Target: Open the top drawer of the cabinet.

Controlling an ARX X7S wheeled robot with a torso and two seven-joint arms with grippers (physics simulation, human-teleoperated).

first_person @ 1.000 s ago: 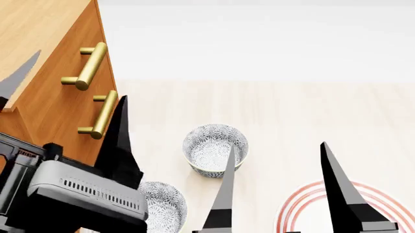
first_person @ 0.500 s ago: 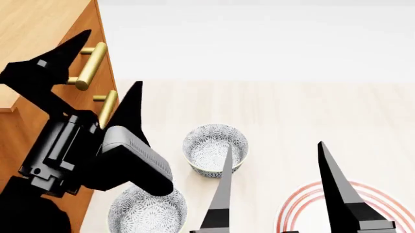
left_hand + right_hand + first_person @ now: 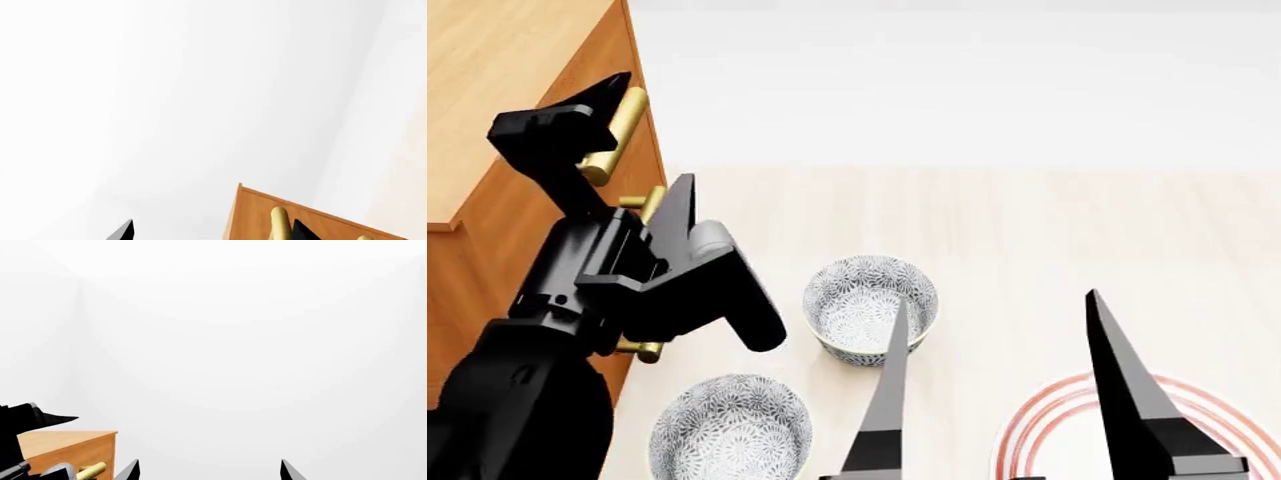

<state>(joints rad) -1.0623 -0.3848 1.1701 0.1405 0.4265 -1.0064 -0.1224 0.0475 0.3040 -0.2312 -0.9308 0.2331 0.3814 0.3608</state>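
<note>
The cabinet (image 3: 494,60) stands at the left in the head view, its top drawer (image 3: 607,50) level with the fronts below. My left gripper (image 3: 647,130) is open and raised against that front. Its fingers stand on either side of the top drawer's brass handle (image 3: 625,118) without closing on it. In the left wrist view the handle (image 3: 280,222) lies just inside one fingertip (image 3: 303,231), and the left gripper (image 3: 213,231) is wide apart. My right gripper (image 3: 998,298) hangs open over the floor, away from the cabinet, with nothing between its fingers. The right wrist view shows the right gripper (image 3: 209,462) and the cabinet (image 3: 67,450) off to one side.
Two patterned bowls (image 3: 870,305) (image 3: 731,430) sit on the light wood floor beside the cabinet. A white plate with red rings (image 3: 1054,420) lies under my right gripper. The second drawer's handle (image 3: 647,205) shows behind my left arm.
My left arm has moved forward to the cabinet's front, and its open gripper now sits at the top handle. The right arm has stayed still.
</note>
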